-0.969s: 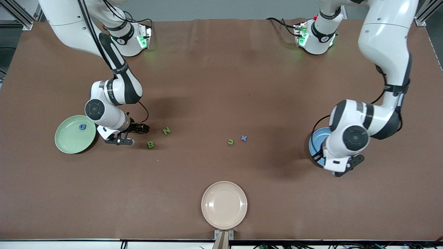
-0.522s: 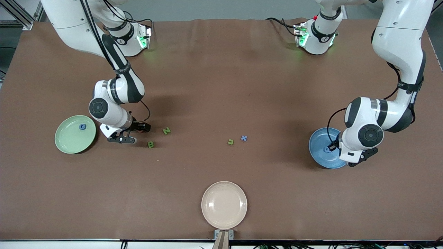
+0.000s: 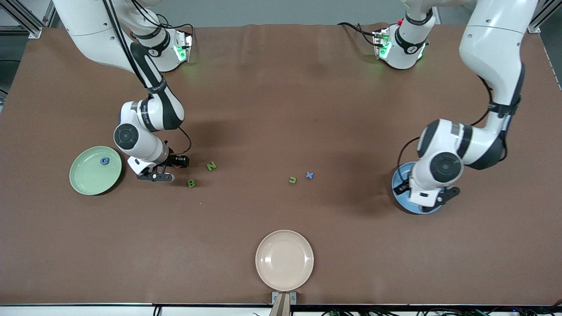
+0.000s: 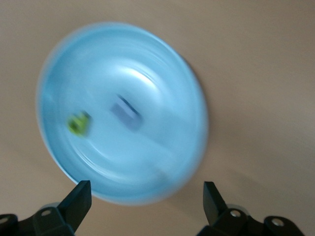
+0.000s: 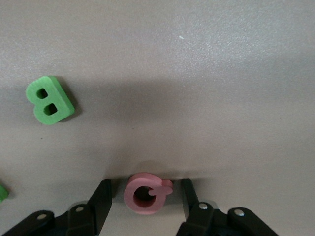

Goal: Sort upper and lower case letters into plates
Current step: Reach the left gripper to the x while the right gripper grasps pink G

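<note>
Since the earlier frame your left gripper (image 4: 142, 201) swung over the blue plate (image 3: 399, 193), wide; right gripper (image 5: 145, 204), half-closed, straddles the light, stiff pink letter (image 5: 146, 192): pinch its flat sides.

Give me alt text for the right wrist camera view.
The right gripper brackets a pink foam letter Q lying on the brown table, black fingers close on either side. A green foam letter B lies flat nearby.

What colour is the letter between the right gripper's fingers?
Pink letter, seen best in the right wrist view.

Left tool (image 4: 142, 201) wide open; right tool (image 5: 145, 196) low, fingers part-spread.
</note>
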